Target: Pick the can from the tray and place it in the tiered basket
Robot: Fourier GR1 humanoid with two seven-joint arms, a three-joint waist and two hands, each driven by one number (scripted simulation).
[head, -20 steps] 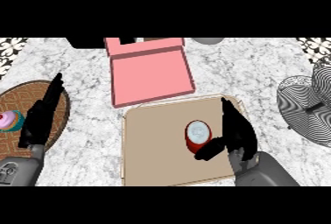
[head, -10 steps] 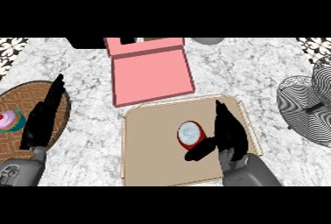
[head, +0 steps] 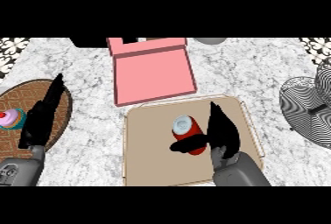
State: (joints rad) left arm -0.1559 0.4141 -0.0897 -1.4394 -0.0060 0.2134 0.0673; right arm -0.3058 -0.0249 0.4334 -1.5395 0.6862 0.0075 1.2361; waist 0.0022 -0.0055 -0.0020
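While mid-tray | right hand straight-fingered beside can, thumb across it | left hand straight-fingered, holding nothing

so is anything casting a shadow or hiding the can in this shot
Head view: lighting is flat and even, with no cast shadows or glare on the beige square tray. The black right hand covers the right side of the red can with a silver top, its thumb crossing the can's lower body; the top remains visible.

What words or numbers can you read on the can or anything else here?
None. The red can on the tray shows its plain silver top and part of its red side beside the right hand, with no readable label. The pink basket and the plate carry no writing either.
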